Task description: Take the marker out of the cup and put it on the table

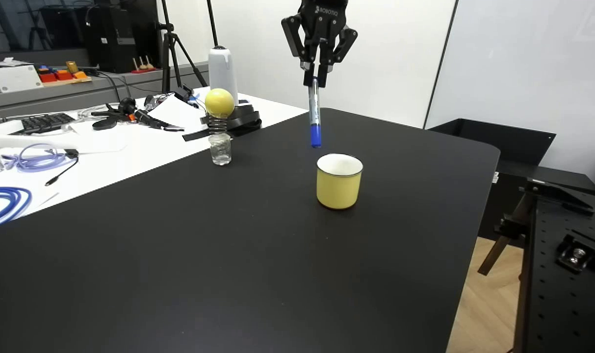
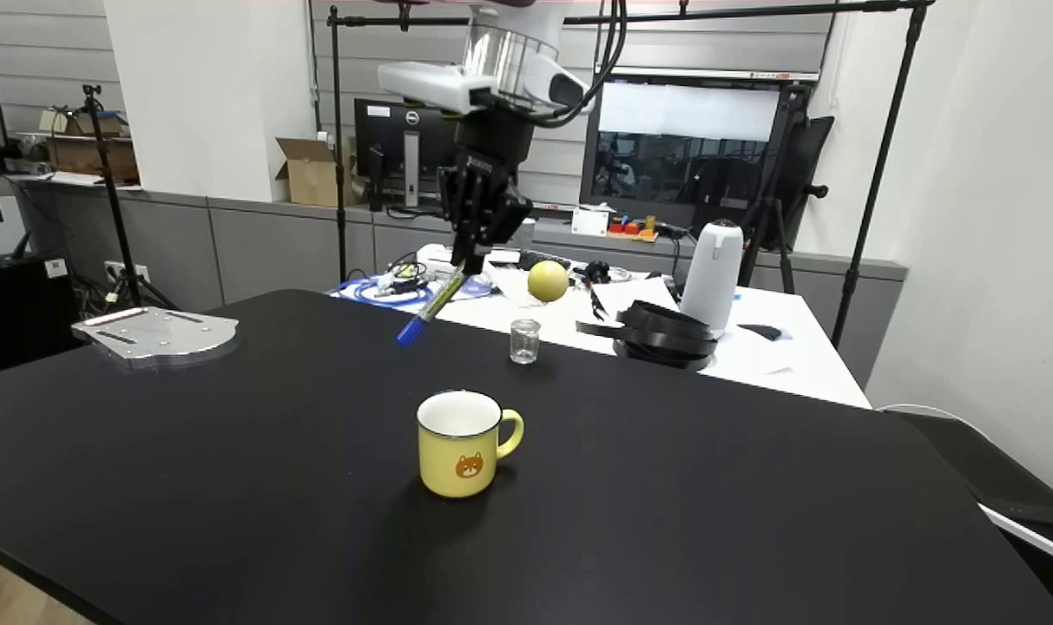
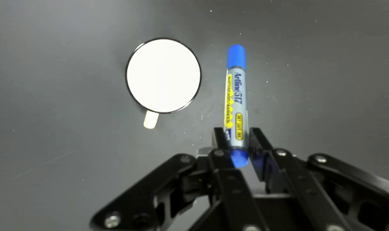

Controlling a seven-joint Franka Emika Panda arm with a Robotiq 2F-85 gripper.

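My gripper [image 1: 315,81] is shut on the upper end of the marker [image 1: 314,113], high above the table [image 1: 204,255]. The marker is grey with a yellow label and hangs blue cap downward. It looks nearly upright there but slanted in an exterior view [image 2: 437,302]. The yellow cup [image 1: 337,190] stands upright on the table, apart from the marker and lower. Its handle and bear print show in an exterior view [image 2: 444,464]. In the wrist view the marker [image 3: 236,93] lies between the fingertips [image 3: 236,136], right of the cup [image 3: 164,75], whose pale inside shows no contents.
A small clear glass [image 1: 220,149] stands by the table's edge, with a yellow ball [image 1: 219,103] above it in that view. A white desk [image 1: 145,147] with cables adjoins the table. A metal plate [image 2: 157,334] lies at the table's far side. A white bottle-like device [image 2: 713,278] stands on the desk.
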